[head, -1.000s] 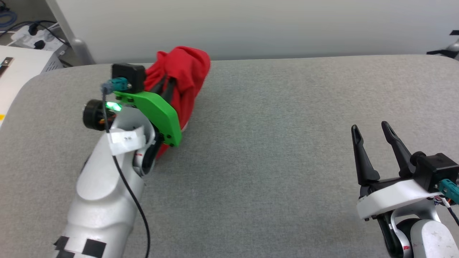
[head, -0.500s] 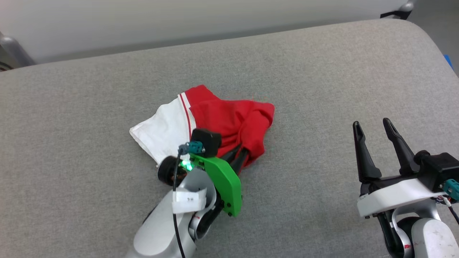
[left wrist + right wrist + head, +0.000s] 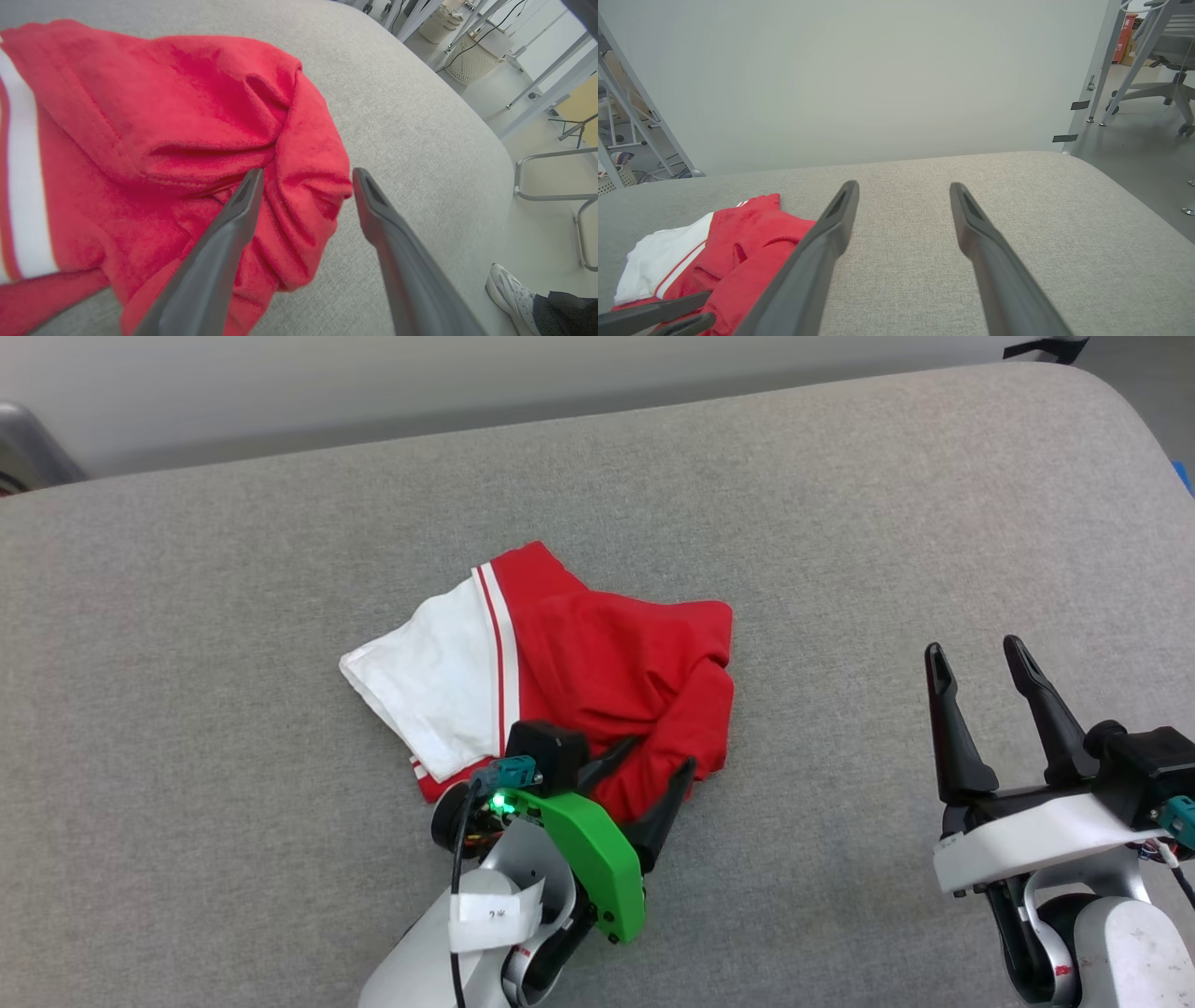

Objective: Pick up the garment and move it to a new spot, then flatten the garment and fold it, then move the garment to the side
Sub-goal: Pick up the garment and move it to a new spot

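Grey padded table (image 3: 840, 523), the garment (image 3: 597, 663) crumpled near its middle, not flattened. Long axis runs left-right across the head view: white sleeve (image 3: 429, 686) at the robot's left end, bunched red body at the right end.

Left gripper (image 3: 663, 753) is at the garment's near edge, fingers apart and clamping nothing. In the left wrist view one finger (image 3: 224, 242) lies over the red fold (image 3: 299, 186), the other over bare table just beside it.

Right gripper (image 3: 974, 650) is well apart to the right, fingers apart and empty. The garment lies to its left.

Left arm is nearer. Flattening likely needs both ends grabbed along that axis.
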Controlling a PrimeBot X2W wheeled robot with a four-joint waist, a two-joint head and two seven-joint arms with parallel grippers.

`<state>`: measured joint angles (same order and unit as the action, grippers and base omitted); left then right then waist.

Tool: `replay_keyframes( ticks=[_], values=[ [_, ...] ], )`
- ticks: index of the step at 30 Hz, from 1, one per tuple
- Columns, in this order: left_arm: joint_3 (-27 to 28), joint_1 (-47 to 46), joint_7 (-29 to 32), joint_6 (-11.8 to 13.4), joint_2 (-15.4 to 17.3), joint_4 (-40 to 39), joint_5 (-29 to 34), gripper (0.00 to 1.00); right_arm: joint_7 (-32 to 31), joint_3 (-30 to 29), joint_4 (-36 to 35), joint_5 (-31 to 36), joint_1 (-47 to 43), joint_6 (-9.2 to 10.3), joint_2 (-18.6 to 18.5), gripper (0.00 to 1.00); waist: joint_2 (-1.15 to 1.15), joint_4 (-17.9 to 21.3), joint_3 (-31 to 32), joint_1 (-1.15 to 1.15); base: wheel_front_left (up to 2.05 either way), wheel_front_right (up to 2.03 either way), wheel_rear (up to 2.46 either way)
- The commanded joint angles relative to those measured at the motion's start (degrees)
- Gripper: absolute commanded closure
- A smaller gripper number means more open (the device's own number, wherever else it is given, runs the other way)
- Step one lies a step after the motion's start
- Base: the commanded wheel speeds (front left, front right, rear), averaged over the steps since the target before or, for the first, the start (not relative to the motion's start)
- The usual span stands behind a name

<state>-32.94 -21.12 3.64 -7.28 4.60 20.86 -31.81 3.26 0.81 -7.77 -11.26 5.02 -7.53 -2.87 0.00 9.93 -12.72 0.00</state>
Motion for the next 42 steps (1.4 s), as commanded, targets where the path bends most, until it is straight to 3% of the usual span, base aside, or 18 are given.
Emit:
replay_keyframes(
  ticks=[1, 12, 23, 33, 42],
  values=[
    [0.00, 0.44, -1.67, 0.38, 0.88, -0.78, 1.49, 0.00, -0.24, -0.07, 0.06, 0.46, 0.21, 0.04, -0.01, 0.00, 0.00, -1.91, 2.58, 0.00, 0.00, 0.00, 0.00],
    [3.65, 3.37, -13.56, 6.79, 3.15, -6.74, 5.71, 0.00, -2.80, -0.13, -0.53, 1.56, -2.50, 0.04, -0.01, 0.00, 0.00, -6.09, 8.21, 0.00, 0.00, 0.00, 0.00],
    [12.31, 7.57, -17.72, 13.23, 7.97, -9.99, 6.02, 0.00, -4.44, -0.45, -0.96, 1.82, -4.73, 0.04, -0.01, 0.00, 0.00, -8.54, 9.92, 0.00, 0.00, 0.00, 0.00],
    [17.51, 13.79, -17.71, 16.09, 13.07, -13.28, 5.41, 0.00, -5.03, 0.26, -0.12, 1.62, -6.44, 0.04, -0.01, 0.00, 0.00, -8.58, 10.97, 0.00, 0.00, 0.00, 0.00],
    [16.93, 16.20, -15.74, 16.80, 13.70, -15.87, 4.95, 0.00, -4.94, 0.21, -0.03, 1.77, -6.28, 0.04, -0.01, 0.00, 0.00, -8.15, 10.99, 0.00, 0.00, 0.00, 0.00]
  ],
)
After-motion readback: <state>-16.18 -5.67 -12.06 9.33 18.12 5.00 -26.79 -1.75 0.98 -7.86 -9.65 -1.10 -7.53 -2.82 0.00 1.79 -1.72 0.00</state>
